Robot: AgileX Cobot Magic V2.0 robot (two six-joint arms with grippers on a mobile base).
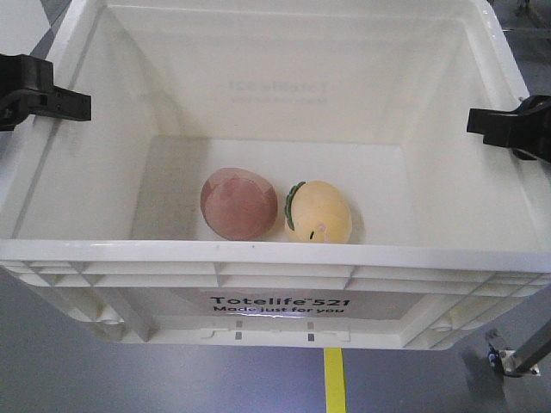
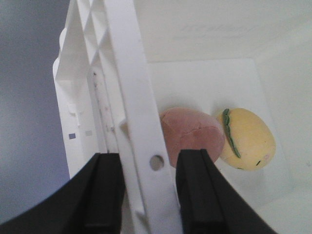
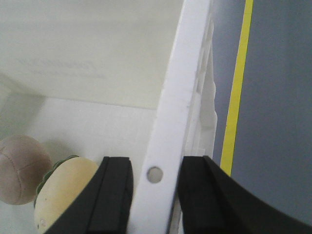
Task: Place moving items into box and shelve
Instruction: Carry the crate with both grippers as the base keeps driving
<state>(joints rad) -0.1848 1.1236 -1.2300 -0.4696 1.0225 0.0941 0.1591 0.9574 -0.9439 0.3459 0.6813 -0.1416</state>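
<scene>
The white box [image 1: 275, 258], printed "Totelife 521", hangs over the grey floor. Inside on its bottom lie the moving items side by side: a dull pink-brown ball [image 1: 238, 204] and a pale yellow egg [image 1: 320, 211] with a green edge. My left gripper [image 1: 60, 101] grips the box's left rim [image 2: 131, 87], one finger outside and one inside the wall, near the ball [image 2: 192, 134] and egg [image 2: 248, 139]. My right gripper [image 1: 498, 125] clamps the right rim [image 3: 185, 73] in the same way, beside the egg [image 3: 68, 187] and ball [image 3: 19, 168]. The shelve is out of view.
Grey floor lies below the box, crossed by a yellow line [image 1: 334, 379] that also runs past the box's right side as a yellow line [image 3: 239, 87]. A metal frame part [image 1: 516, 357] shows at the lower right.
</scene>
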